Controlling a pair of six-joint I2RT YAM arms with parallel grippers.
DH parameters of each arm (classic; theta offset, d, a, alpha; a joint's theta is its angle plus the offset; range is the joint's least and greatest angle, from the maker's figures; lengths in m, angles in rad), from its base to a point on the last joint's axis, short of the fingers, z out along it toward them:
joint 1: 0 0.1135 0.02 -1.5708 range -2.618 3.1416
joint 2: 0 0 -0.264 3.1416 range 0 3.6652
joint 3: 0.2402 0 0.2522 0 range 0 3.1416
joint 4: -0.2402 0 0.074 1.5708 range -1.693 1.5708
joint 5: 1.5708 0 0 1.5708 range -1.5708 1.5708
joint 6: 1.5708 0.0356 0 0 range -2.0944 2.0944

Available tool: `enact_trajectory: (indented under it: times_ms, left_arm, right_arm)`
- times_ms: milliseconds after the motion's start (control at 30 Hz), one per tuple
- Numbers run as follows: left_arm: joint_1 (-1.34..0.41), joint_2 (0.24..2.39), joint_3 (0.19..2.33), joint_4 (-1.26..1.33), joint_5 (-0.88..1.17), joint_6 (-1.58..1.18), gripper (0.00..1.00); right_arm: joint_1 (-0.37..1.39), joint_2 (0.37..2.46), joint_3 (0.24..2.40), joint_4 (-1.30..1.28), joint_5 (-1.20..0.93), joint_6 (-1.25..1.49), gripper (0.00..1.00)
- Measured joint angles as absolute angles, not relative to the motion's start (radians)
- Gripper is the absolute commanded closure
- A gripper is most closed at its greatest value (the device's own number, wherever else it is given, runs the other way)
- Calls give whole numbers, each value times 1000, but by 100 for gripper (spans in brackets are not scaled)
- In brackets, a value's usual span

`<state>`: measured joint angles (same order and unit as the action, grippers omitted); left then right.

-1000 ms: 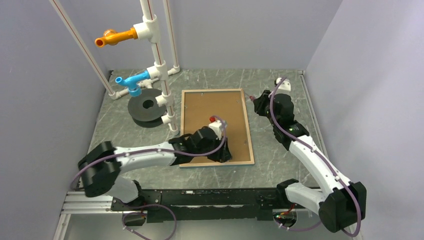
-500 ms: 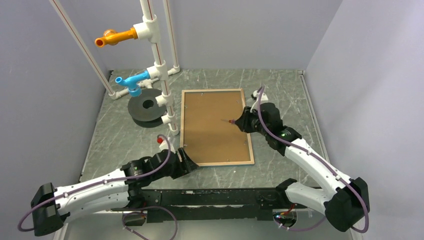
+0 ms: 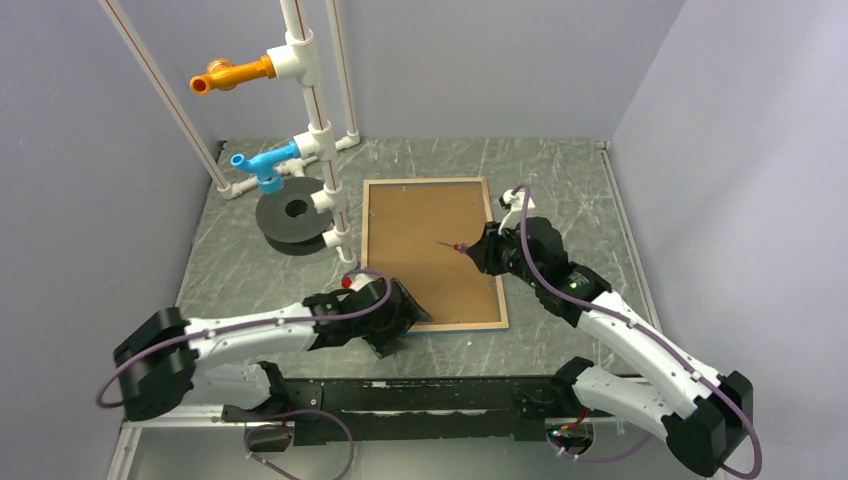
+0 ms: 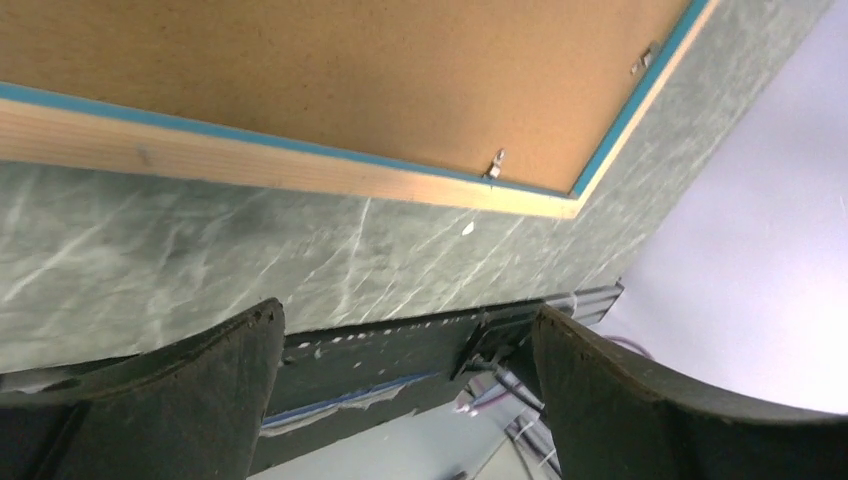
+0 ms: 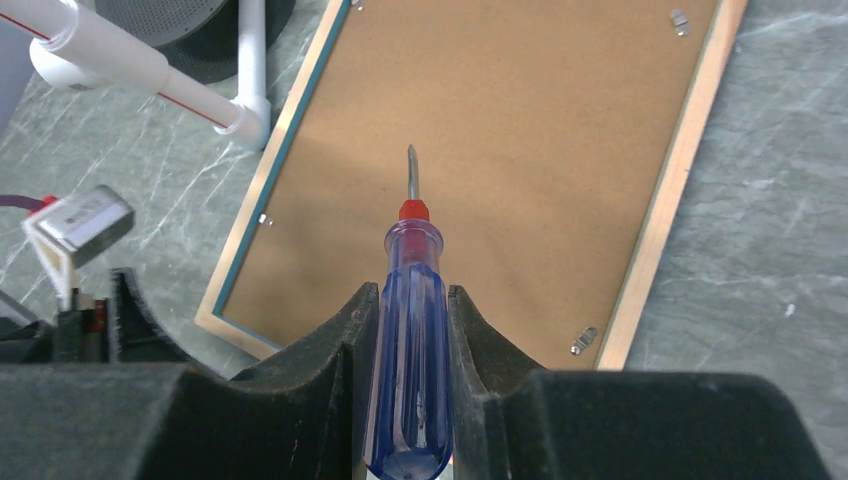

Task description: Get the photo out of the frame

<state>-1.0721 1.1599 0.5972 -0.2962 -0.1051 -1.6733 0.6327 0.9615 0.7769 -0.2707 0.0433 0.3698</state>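
From above: the frame [image 3: 425, 181] lies face down in the middle of the counter [image 3: 560, 170], board [image 3: 420, 235] up, with open stone on its right and far sides. The left gripper [image 3: 400, 312] sits at its near-left corner, perhaps touching.

Left wrist: jaws wide; a bare strip runs along the counter's near edge.

Right wrist: the right gripper [image 5: 412, 300] clamps a screwdriver [image 5: 411, 250] over the board.

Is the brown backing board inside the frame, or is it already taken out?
Inside. The backing board lies flat within the frame, and small metal clips at the rim sit on its edge.
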Motion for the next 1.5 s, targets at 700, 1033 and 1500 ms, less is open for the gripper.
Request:
enact_trajectory:
  times_ms: [700,1033,1500]
  left_arm:
    - [-1073,1568,824,-381,-70,-1778,30]
    - [-1075,1614,878,-387,-77,-1783,13]
    - [-1077,1755,1104,-832,-130,-2052,24]
  right_arm:
    - [633,751,756,-389,209,302,100]
    - [633,751,744,-390,208,295,100]
    - [633,735,744,-394,208,295,100]
